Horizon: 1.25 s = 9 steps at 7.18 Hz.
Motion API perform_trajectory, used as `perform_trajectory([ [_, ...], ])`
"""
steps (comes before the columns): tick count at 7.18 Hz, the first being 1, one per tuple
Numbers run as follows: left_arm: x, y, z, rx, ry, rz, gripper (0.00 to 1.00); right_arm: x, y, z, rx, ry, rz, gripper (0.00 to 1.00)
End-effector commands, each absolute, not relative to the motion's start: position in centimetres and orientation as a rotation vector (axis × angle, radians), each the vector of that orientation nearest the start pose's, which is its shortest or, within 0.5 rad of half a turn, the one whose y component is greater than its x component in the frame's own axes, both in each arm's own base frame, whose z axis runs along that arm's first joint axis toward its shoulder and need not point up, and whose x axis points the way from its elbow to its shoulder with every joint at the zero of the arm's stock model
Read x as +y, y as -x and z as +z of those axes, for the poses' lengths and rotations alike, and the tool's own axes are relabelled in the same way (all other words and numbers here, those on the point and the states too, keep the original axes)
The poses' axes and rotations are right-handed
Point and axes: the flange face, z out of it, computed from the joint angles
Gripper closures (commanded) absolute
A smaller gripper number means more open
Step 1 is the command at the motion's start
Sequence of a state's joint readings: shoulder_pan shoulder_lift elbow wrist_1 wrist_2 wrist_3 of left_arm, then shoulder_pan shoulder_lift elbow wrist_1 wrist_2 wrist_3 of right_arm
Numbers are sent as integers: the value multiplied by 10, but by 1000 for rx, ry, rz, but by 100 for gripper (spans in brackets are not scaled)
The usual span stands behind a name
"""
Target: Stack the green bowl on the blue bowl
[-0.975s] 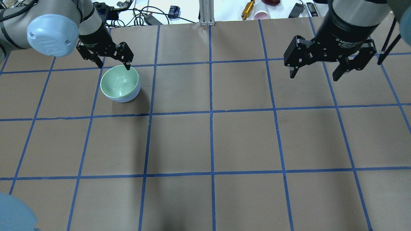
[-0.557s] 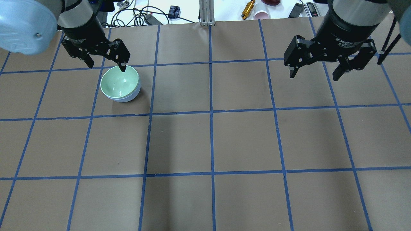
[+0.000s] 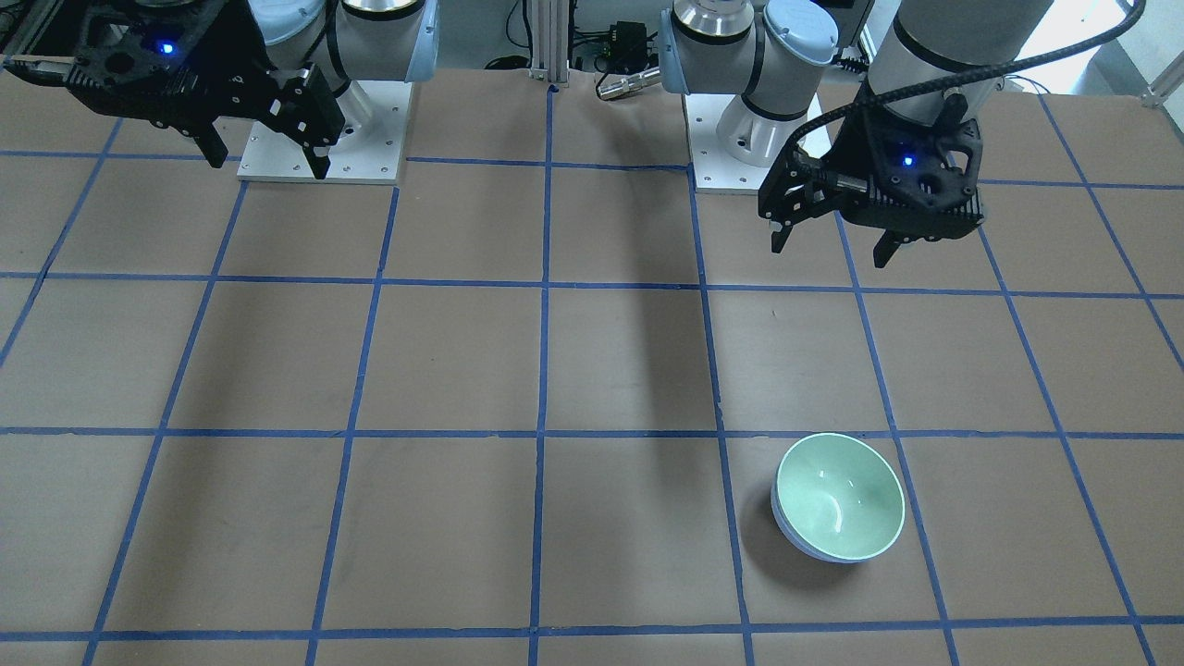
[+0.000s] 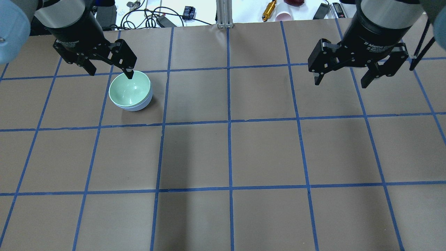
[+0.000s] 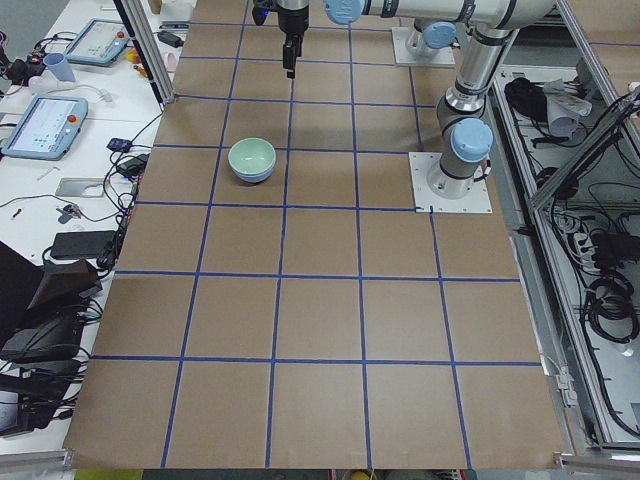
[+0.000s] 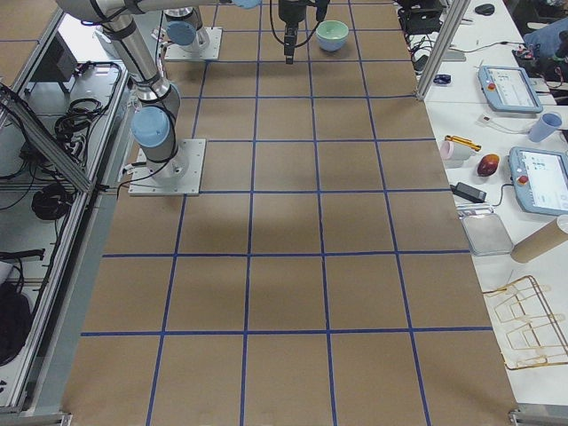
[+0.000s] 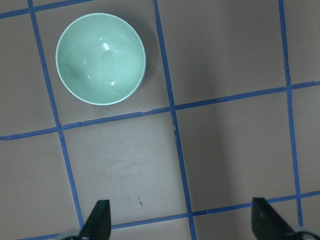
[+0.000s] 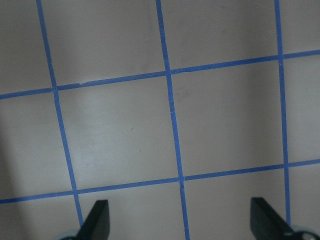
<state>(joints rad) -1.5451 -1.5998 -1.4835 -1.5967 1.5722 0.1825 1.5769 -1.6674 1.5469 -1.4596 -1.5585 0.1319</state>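
Note:
The green bowl (image 4: pixel 130 90) sits nested upright inside the blue bowl (image 4: pixel 142 105) on the table's far left, and only a strip of the blue wall shows under it. The stack also shows in the front view, green bowl (image 3: pixel 839 497) in blue bowl (image 3: pixel 784 529). My left gripper (image 4: pixel 110 72) is open and empty, raised above the table on my side of the stack. In the left wrist view the green bowl (image 7: pixel 100 59) lies well ahead of the open left gripper (image 7: pixel 181 222). My right gripper (image 4: pixel 340 83) is open and empty, high over the far right.
Brown paper with a blue tape grid covers the table (image 4: pixel 230 153). Beyond its far edge lie cables (image 4: pixel 153 15), an aluminium post (image 4: pixel 224 14), a gold cylinder (image 4: pixel 269 9) and a pink cup (image 4: pixel 283 15). The arm bases (image 3: pixel 319 129) stand at the robot's side.
My left gripper has drawn up and to the left, away from the stacked bowls, still open. The bowls and the right arm have not moved.

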Motion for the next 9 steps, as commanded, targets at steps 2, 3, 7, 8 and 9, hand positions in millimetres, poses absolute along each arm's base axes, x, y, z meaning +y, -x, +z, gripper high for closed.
perform_trajectory([
  [2, -496, 121, 530, 3118, -246, -99, 0, -448, -137, 534, 3123, -197, -13, 0],
  [3, -498, 120, 532, 3121, -245, -107, 0, -448, -137, 534, 3122, -197, -15, 0],
  [7, -499, 119, 535, 3124, -240, -120, 0, -448, -137, 534, 3123, -197, -13, 0],
  [8, -498, 117, 538, 3120, -235, -129, 0, -448, -137, 534, 3122, -197, -15, 0],
  [9, -498, 117, 539, 3118, -235, -128, 0, -448, -137, 534, 3123, -197, -13, 0],
])
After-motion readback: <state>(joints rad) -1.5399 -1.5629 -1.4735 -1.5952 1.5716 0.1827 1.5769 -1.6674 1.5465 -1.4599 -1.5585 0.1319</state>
